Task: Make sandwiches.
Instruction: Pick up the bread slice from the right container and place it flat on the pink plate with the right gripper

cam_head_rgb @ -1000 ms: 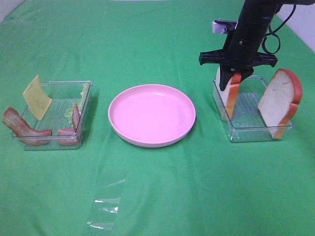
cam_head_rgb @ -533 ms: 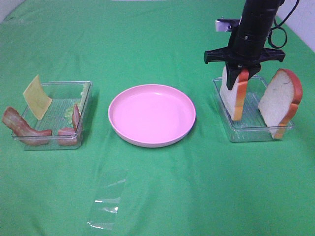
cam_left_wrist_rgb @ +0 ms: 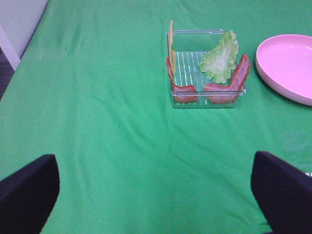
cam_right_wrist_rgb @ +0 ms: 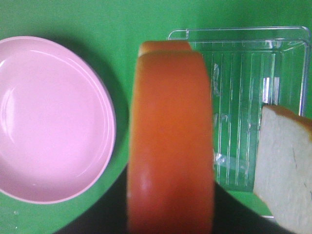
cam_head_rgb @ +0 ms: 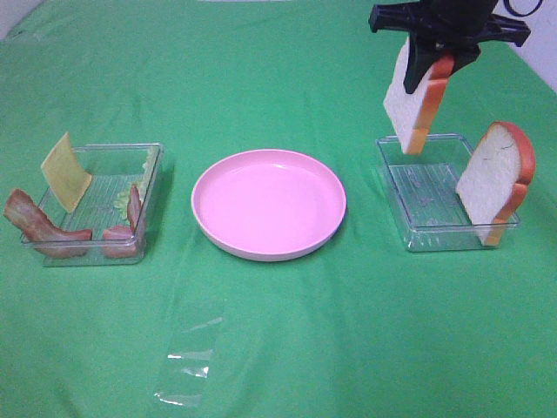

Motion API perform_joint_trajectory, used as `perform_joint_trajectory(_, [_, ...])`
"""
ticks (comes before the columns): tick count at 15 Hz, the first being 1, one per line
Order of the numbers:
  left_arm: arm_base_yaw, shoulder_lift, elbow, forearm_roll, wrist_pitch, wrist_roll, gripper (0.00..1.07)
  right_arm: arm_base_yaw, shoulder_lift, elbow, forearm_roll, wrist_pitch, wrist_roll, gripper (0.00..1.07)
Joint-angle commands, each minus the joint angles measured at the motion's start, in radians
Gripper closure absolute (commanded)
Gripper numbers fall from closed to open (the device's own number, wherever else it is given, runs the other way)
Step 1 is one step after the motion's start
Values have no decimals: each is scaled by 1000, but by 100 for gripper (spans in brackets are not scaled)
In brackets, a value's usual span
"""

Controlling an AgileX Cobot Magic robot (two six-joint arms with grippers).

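High over the right clear tray (cam_head_rgb: 426,237), my right gripper (cam_head_rgb: 432,59) is shut on a white bread slice (cam_head_rgb: 409,103) with an orange-red crust, which hangs upright in the air. In the right wrist view that slice's crust (cam_right_wrist_rgb: 170,141) fills the middle. A second bread slice (cam_head_rgb: 494,178) leans in the tray's right corner. The left tray (cam_head_rgb: 113,147) holds the yellow cheese (cam_head_rgb: 65,172), lettuce (cam_left_wrist_rgb: 220,57) and bacon strips (cam_head_rgb: 39,225). My left gripper (cam_left_wrist_rgb: 156,195) is open and empty, well short of that tray (cam_left_wrist_rgb: 195,32), and does not show in the exterior high view.
A round pink plate (cam_head_rgb: 268,205) sits between the two trays with nothing on it. A piece of clear plastic film (cam_head_rgb: 187,357) lies on the green cloth near the front. The white wall edge shows at the far right.
My right gripper has risen with the bread slice, lifting it out of the right tray to well above the rim. Nothing else has moved.
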Motion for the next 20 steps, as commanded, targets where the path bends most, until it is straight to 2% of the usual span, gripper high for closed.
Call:
perform_joint_trajectory(1, [3, -17, -1, -7, -4, 2, 4, 1, -118, 116, 39, 20, 2, 107])
perform_joint_trajectory(3, [3, -17, -1, -7, -4, 2, 4, 1, -214, 278, 173, -162, -58, 107])
perform_joint_trajectory(5, [3, -17, -1, -7, -4, 2, 4, 2, -250, 436, 401, -319, -170, 107])
perform_joint_trajectory(6, [3, -17, -1, -7, -4, 2, 4, 2, -246, 463, 465, -339, -209, 107])
perform_joint_trajectory(7, [3, -17, -1, -7, -4, 2, 4, 2, -193, 507, 687, -363, -366, 107])
perform_joint_trajectory(10, [3, -17, -1, -7, -4, 2, 4, 52, -76, 507, 908, -406, -492, 107])
perform_joint_trajectory(13, [3, -17, -1, -7, -4, 2, 4, 114, 20, 489, 974, -474, -522, 107])
perform_joint_trajectory(15, [3, -17, -1, -7, -4, 2, 4, 131, 90, 435, 977, -496, -530, 107])
perform_joint_trajectory(17, [3, -17, -1, -7, -4, 2, 4, 131, 153, 370, 979, -503, -526, 107])
perform_joint_trajectory(20, [3, -17, -1, -7, -4, 2, 4, 131, 181, 357, 982, -520, -518, 107])
